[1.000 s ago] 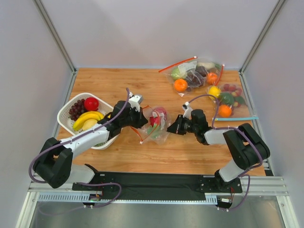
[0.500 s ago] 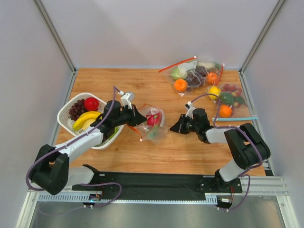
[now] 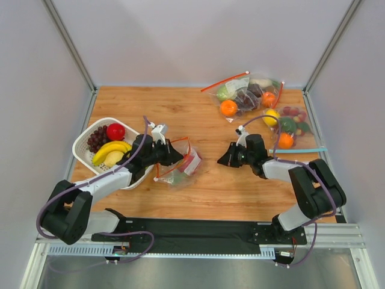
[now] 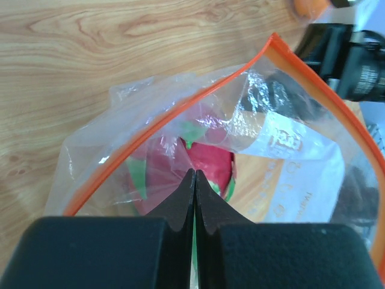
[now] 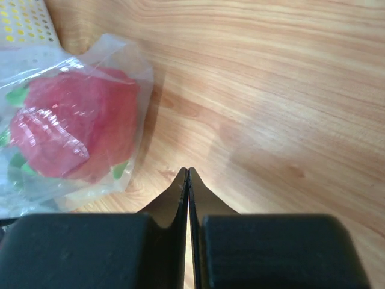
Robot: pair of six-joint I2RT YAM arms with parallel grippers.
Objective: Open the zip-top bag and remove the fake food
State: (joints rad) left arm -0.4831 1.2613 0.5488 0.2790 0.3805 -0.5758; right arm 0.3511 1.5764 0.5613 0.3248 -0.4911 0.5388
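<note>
The zip-top bag (image 3: 180,164) lies just right of the white basket, its red-orange strip (image 4: 180,108) arched open. A pink fruit with green tips (image 4: 207,165) is inside, beside the white label (image 4: 289,156). My left gripper (image 3: 173,155) is shut on the bag's near plastic wall (image 4: 194,174). My right gripper (image 3: 221,159) is shut and empty (image 5: 187,171), low over the bare wood, a short gap to the right of the bag (image 5: 72,138). Dark grapes (image 3: 96,139), a round red fruit (image 3: 115,131) and yellow fruit (image 3: 111,150) lie in the basket.
The white basket (image 3: 78,146) stands at the left, close behind my left gripper; its corner shows in the right wrist view (image 5: 24,18). Two other filled bags lie at the back right (image 3: 246,93) and right (image 3: 289,126), the latter with a teal-blue strip (image 3: 301,150).
My left gripper has barely moved, but the bag has shifted left and nearer, toward the basket. The gap between the bag and my right gripper has widened; the right gripper has barely moved.
</note>
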